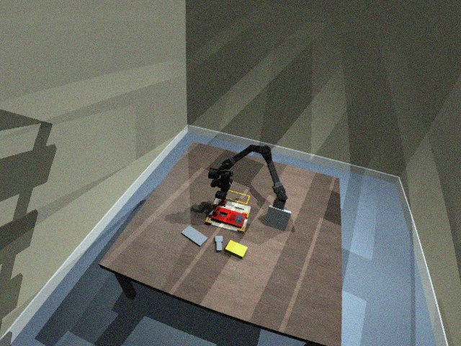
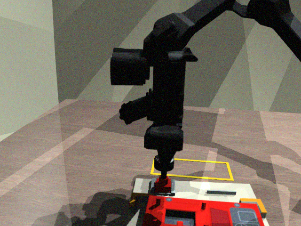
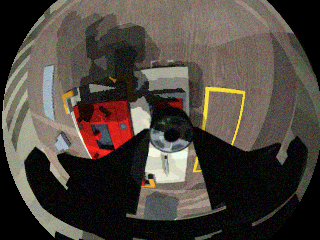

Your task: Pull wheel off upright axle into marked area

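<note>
The gripper [image 2: 164, 165] points straight down, clamped on the dark wheel [image 2: 164, 163], held above the red mount [image 2: 162, 184] beside the yellow marked area [image 2: 192, 169]. The arm [image 1: 260, 156] arches over from its base [image 1: 278, 213]. Only the top view shows a yellow block [image 1: 236, 248].

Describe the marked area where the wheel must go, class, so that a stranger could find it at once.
Start at the wooden table and find the red and white board near its middle. Just behind the board's far edge, beside the gripper holding the dark wheel, lies the marked area. It is the only hollow yellow outline; the yellow block nearer the front is solid.
</note>
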Tool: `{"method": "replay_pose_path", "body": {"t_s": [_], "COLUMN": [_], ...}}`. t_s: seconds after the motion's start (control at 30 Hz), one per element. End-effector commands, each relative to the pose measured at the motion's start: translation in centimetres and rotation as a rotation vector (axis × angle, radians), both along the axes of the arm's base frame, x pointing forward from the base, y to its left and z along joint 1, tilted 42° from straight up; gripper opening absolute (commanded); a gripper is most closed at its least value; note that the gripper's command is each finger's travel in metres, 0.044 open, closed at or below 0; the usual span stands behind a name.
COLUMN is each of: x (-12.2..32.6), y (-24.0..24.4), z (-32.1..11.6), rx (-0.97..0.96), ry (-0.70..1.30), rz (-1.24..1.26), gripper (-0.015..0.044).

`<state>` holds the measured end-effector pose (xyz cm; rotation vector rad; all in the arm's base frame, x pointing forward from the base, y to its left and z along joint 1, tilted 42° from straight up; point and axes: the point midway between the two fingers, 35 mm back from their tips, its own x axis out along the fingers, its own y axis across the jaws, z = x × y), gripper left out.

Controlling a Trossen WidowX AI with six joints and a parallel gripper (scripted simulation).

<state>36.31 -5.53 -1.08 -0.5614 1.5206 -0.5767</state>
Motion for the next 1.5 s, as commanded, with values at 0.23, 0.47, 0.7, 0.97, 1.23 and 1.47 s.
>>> {"method": "replay_pose_path", "body": {"t_s": [0.23,0.47,0.7,0.97,1.23,1.47], "x": [0.0,0.0,0.0,0.1,-0.3,-1.7], "y": [0.3,0.4,0.6,1.9,2.1,0.0], "z": [0.3,0.5,0.6,2.1,3.2,5.5], "rx": [0.001,0.000,0.000,0.001,-0.002,0.001], "ry": [-0.003,-0.003,-0.003,-0.004,0.000,0.000], "rz": [-0.003,-0.002,-0.002,-0.001,0.005,0.003], "gripper": [0.0000,0.0000,0.0000,0.0000,0.0000,0.0000]}}
